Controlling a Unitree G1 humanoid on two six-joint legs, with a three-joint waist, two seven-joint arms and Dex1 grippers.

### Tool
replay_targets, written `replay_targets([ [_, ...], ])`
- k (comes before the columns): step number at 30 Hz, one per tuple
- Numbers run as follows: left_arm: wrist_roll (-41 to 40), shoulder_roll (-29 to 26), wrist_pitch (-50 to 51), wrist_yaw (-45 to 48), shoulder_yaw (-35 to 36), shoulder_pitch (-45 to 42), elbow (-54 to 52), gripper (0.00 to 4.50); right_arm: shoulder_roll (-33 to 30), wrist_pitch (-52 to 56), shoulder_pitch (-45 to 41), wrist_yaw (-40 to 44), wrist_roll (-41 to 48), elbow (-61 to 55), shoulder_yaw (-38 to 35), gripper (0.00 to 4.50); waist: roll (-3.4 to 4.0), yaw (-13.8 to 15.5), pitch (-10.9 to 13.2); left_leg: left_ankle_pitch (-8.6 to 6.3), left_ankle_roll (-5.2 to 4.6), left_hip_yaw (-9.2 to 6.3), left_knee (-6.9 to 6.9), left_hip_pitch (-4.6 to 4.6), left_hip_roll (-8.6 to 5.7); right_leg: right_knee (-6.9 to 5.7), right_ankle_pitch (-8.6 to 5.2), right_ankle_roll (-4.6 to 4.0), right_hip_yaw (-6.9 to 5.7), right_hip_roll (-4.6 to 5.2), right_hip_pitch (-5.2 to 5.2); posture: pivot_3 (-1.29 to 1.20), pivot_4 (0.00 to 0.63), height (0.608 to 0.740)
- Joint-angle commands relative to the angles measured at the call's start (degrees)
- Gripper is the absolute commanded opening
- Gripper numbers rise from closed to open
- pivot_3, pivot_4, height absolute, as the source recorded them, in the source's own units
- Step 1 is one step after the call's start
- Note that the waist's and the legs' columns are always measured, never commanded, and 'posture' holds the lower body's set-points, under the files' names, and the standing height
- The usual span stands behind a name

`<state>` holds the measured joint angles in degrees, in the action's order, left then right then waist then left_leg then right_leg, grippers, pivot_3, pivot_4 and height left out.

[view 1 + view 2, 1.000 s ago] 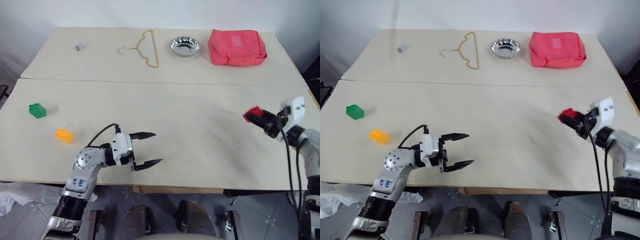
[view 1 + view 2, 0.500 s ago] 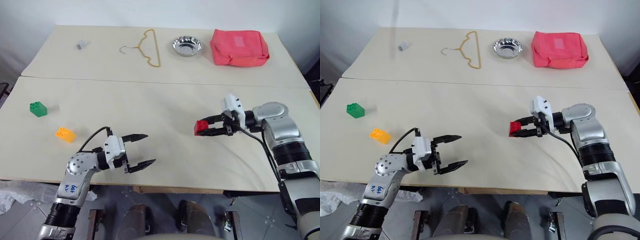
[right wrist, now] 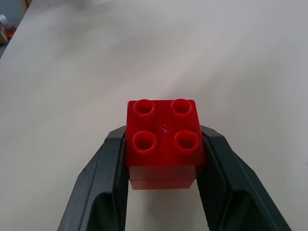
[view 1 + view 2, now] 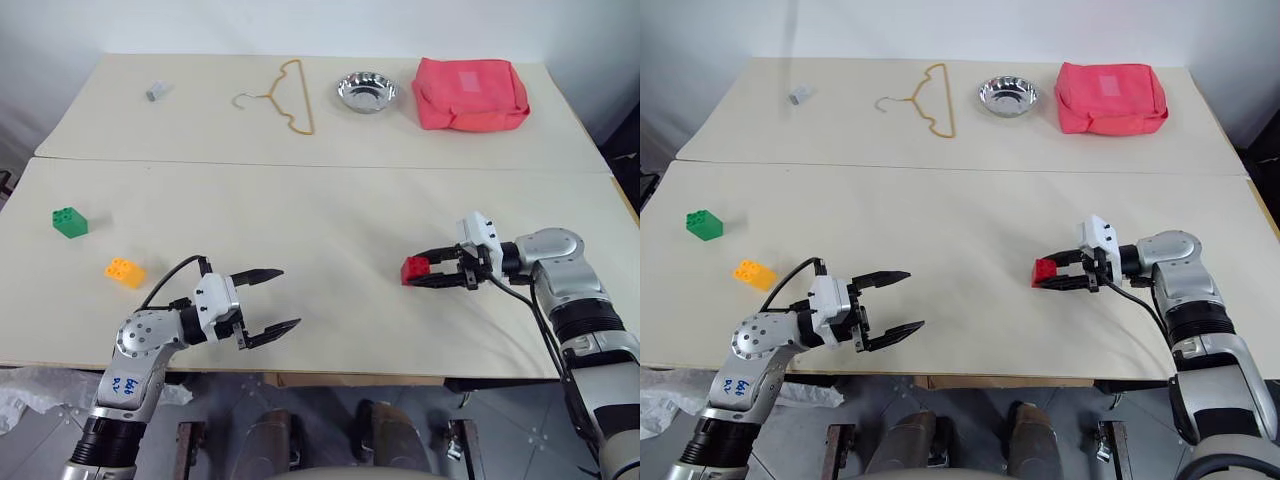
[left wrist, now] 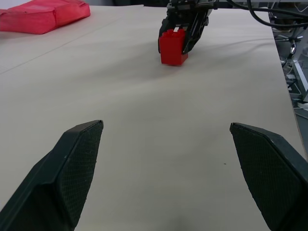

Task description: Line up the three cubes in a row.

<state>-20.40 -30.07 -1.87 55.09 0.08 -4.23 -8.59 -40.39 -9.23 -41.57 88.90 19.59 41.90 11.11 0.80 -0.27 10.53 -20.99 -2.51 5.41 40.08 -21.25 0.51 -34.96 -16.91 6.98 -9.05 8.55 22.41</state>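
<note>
My right gripper (image 4: 421, 273) is shut on the red cube (image 4: 415, 269), one black finger (image 3: 108, 178) pressed to each side and the studs facing up. It holds the cube right of the table's middle, at or just above the surface. The same red cube (image 5: 173, 46) appears in the left wrist view, straight ahead of the open fingers. The green cube (image 4: 69, 222) and the orange-yellow cube (image 4: 125, 271) sit apart near the left edge. My left gripper (image 4: 289, 297) stands open and empty near the front edge, right of the orange-yellow cube.
Along the far table lie a small grey object (image 4: 156, 91), a yellow wire hanger (image 4: 290, 95), a steel bowl (image 4: 366, 91) and a pink-red bag (image 4: 470, 93). A seam (image 4: 300, 165) runs between the far and near tabletops.
My right gripper has swung the red cube in from the table's right edge toward the middle and lowered it. The left gripper has drifted slightly left, still open.
</note>
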Motion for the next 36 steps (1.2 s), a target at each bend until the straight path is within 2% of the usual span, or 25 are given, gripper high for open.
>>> replay_targets([
  [1,-1.22,-0.87,0.00,0.78,0.54,-0.68,-2.18,4.50,-2.10,-2.40,-1.12,3.60,1.58,-0.24,1.54,1.49,0.00,0.01,0.00,0.00,0.00,0.00,0.00,0.00,-0.01,0.00,0.00,0.00,0.00,0.00,0.00,0.00,0.150,0.740],
  [6,-1.25,-1.14,-0.10,1.36,0.85,-1.25,-1.50,4.50,-6.63,0.71,3.41,3.60,6.58,-10.27,4.91,1.49,0.02,0.38,0.01,0.00,0.00,-0.05,0.02,-0.04,-0.03,0.03,0.00,0.00,-0.02,0.04,-0.01,0.00,0.150,0.740],
  [10,-1.19,-0.57,-0.22,1.51,0.19,-1.32,-1.50,4.50,-5.56,4.76,8.73,3.52,7.63,-16.91,2.81,1.49,0.01,0.26,0.01,-0.01,0.01,-0.06,0.01,-0.02,0.01,0.03,0.00,0.00,-0.05,0.00,-0.03,0.00,0.150,0.740],
  [20,-2.01,-1.14,0.55,4.17,-0.45,-1.45,-2.03,4.50,-3.03,4.75,11.17,0.09,4.19,-15.38,-1.55,1.49,0.01,0.26,0.01,-0.01,0.01,-0.02,0.03,0.00,0.00,0.00,0.00,0.00,-0.01,0.00,-0.02,0.00,0.150,0.740],
  [29,-1.99,-1.51,1.02,3.66,0.55,-0.76,-2.37,4.50,-1.33,5.30,12.28,0.83,4.09,-15.95,-5.01,4.46,0.01,0.26,0.01,-0.01,0.01,-0.02,0.04,0.00,-0.01,0.00,0.00,0.00,-0.02,0.01,-0.03,0.00,0.150,0.740],
  [32,-2.05,-1.79,1.28,2.15,2.40,0.78,-2.82,4.50,-1.86,4.06,12.56,2.40,4.63,-17.78,-5.51,4.46,0.02,0.21,0.01,-0.01,0.01,-0.02,0.03,0.00,-0.01,0.00,0.00,0.00,-0.01,0.01,-0.03,0.00,0.150,0.740],
  [36,-2.23,-0.86,0.30,-2.83,7.92,6.47,-4.87,4.50,-4.04,7.93,13.41,3.60,8.82,-24.74,-6.37,4.46,0.02,0.10,0.02,-0.01,0.01,-0.02,0.02,0.01,0.02,0.00,0.00,0.00,0.01,0.01,-0.01,0.00,0.150,0.740],
])
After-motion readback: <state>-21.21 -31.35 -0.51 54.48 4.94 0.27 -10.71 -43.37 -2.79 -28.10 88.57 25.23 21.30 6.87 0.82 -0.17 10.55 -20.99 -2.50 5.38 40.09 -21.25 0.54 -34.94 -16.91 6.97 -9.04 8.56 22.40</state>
